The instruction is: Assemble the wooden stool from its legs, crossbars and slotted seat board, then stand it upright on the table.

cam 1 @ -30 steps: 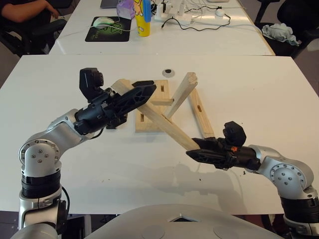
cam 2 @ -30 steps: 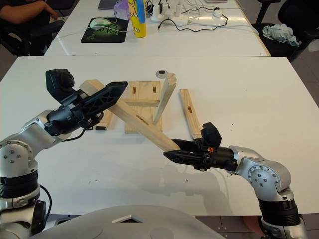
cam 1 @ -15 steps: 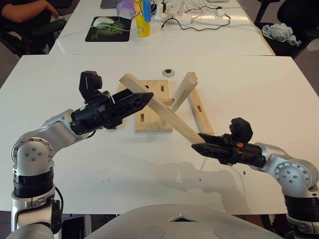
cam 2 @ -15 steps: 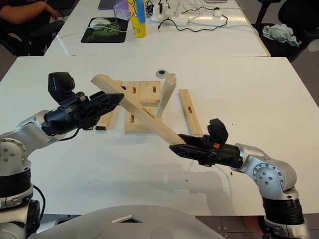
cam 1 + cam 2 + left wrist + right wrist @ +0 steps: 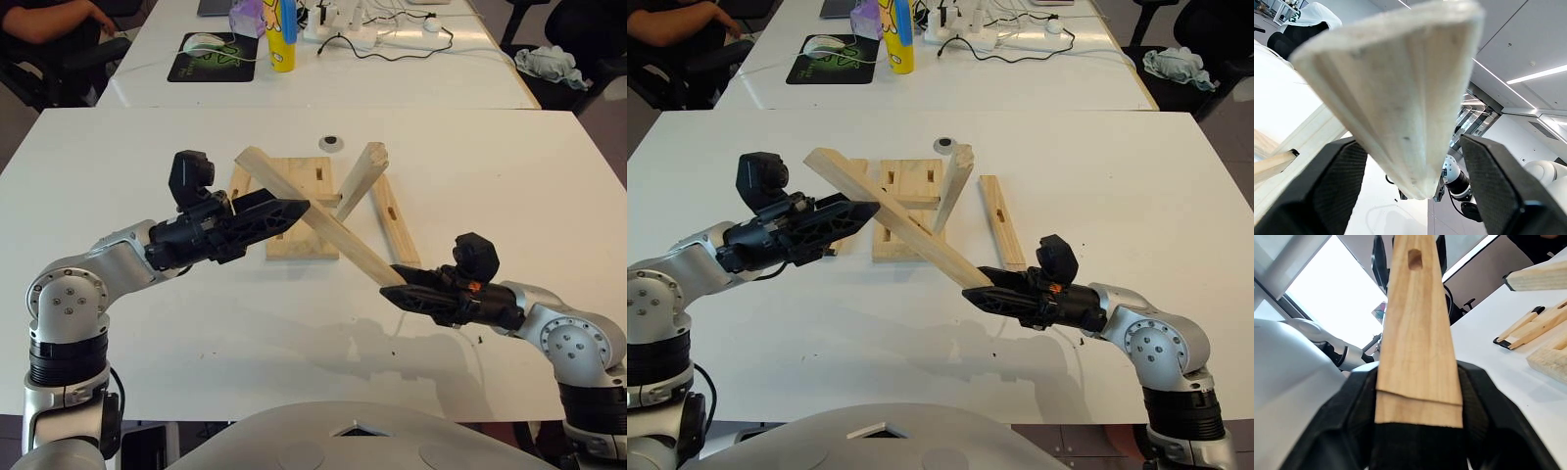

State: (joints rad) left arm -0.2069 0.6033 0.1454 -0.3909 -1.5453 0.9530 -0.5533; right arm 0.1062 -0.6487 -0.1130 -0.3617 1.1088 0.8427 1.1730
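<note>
Left gripper [image 5: 289, 210] has dropped lower and toward the middle, so the long pale wooden stool leg [image 5: 323, 223] now pokes up past it with its far end free. The leg hangs diagonally above the pale slotted seat board [image 5: 299, 245] on the white table [image 5: 490, 166]. Right gripper [image 5: 407, 294] clamps its lower end. Left fingers sit spread either side of it, not pinching. Leg looks stiff, light and smooth, probably best pinched on its flat faces, clear of the slot.
</note>
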